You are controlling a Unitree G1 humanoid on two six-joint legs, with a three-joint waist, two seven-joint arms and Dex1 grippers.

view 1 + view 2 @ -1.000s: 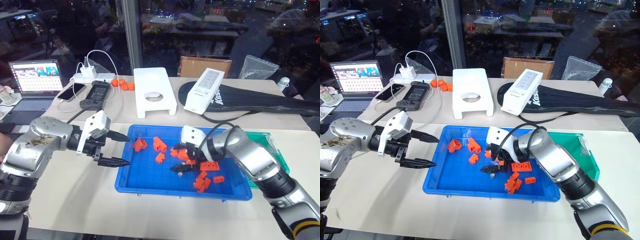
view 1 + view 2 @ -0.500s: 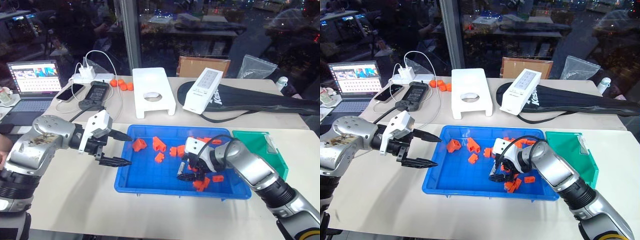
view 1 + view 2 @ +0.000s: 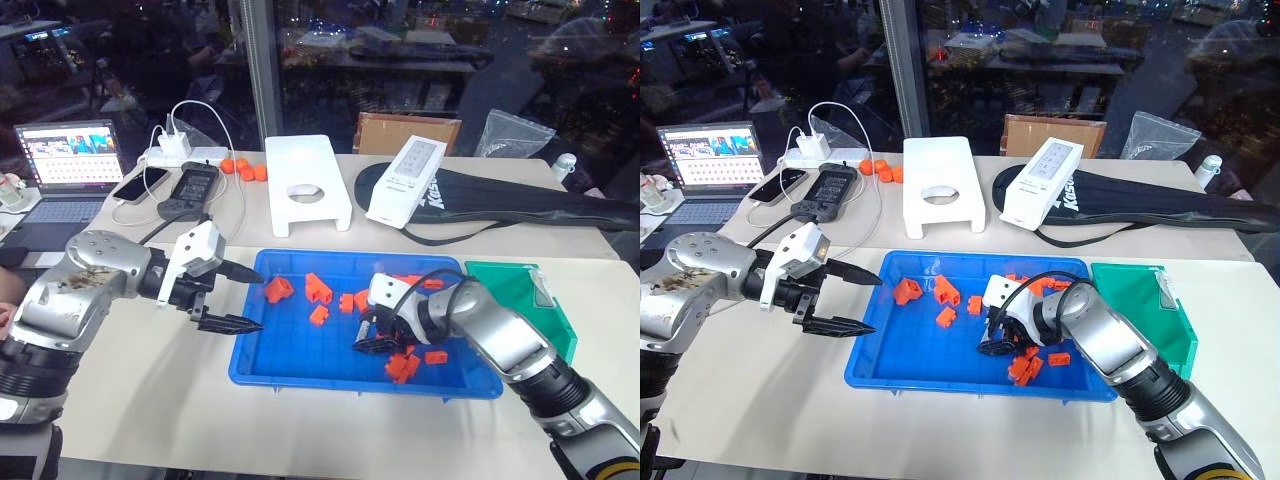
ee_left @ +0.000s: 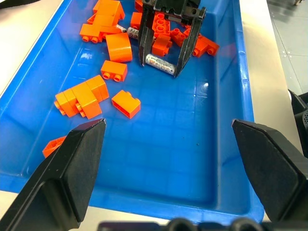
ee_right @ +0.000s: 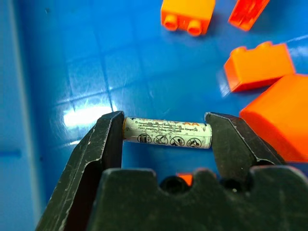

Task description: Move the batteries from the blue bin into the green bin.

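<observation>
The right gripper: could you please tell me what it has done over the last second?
The right gripper moved down among the orange bricks in the blue bin, and its jaws closed end-on around a battery. The left gripper stayed open beside the bin.

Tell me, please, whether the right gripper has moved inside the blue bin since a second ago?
Yes. The right gripper has shifted toward the near wall of the blue bin, and its fingers now bracket a battery end to end.

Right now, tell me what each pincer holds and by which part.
The right pincer grips a battery end to end, one finger on each tip, low in the blue bin. The left pincer holds nothing.
</observation>
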